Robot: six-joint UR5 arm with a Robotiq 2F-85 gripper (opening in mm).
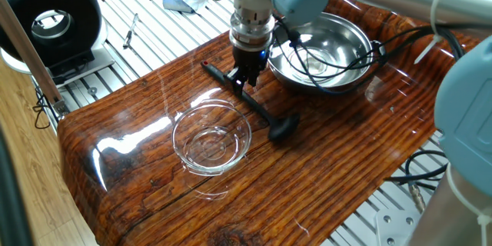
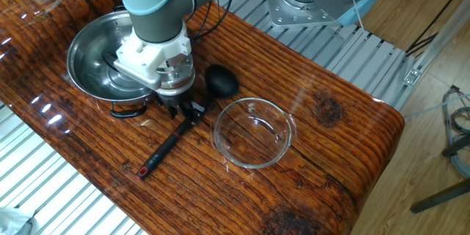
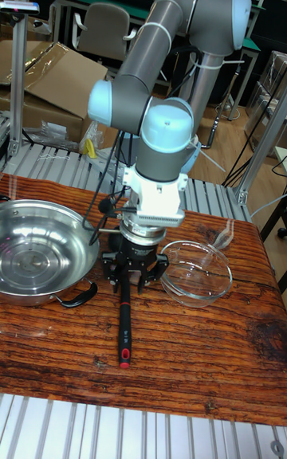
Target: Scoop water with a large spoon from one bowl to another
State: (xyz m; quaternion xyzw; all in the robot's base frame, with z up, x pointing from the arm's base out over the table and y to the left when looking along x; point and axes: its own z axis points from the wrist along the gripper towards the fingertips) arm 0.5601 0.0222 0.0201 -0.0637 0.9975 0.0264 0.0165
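The black large spoon (image 1: 260, 110) lies flat on the wooden table, its cup (image 2: 221, 81) between the two bowls and its red-tipped handle end (image 3: 124, 362) towards the table edge. My gripper (image 1: 240, 84) is low over the middle of the handle, open, with a finger on each side of it (image 3: 131, 272). The steel bowl (image 1: 346, 42) stands just behind the gripper. The clear glass bowl (image 1: 211, 138) sits in front, beside the ladle. I cannot make out water in either bowl.
Black cables (image 1: 330, 84) from the arm drape over the steel bowl's rim. The wooden table (image 2: 330, 139) ends in metal slats (image 2: 44, 183). A black round device (image 1: 50, 23) and clutter stand beyond the table's far corner.
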